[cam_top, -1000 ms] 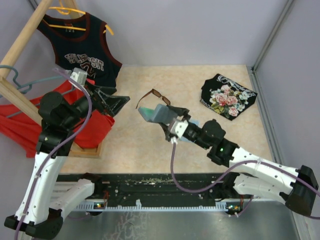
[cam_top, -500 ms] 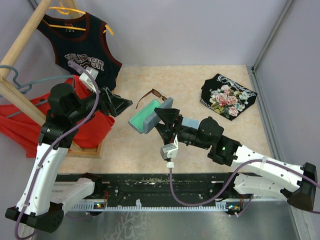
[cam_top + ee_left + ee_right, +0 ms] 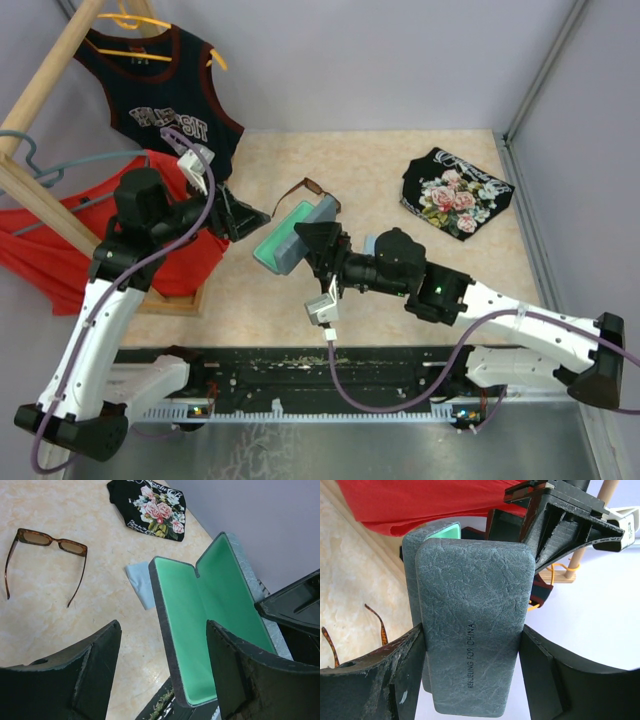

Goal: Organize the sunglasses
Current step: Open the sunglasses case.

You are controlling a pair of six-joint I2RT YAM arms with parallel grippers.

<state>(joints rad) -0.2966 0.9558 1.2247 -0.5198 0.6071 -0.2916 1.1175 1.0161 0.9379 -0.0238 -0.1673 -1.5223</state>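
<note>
The brown sunglasses [image 3: 305, 189] lie unfolded on the table; in the left wrist view [image 3: 47, 542] they lie at top left. My right gripper [image 3: 318, 243] is shut on the grey-blue case [image 3: 288, 233], held open above the table with its green lining [image 3: 212, 625] facing left. In the right wrist view the case's grey outside [image 3: 470, 630] sits clamped between my fingers. My left gripper [image 3: 245, 215] is open and empty, just left of the case. The light blue cloth [image 3: 141, 583] lies on the table to the right of the case.
A folded black floral shirt [image 3: 456, 192] lies at the back right. A wooden rack [image 3: 45, 90] with a black jersey [image 3: 170, 100] and a red garment [image 3: 150, 250] stands at the left. The black rail [image 3: 330, 372] runs along the near edge.
My right gripper has turned the open case up and moved it left, green lining now facing the left gripper. My left gripper has moved down.
</note>
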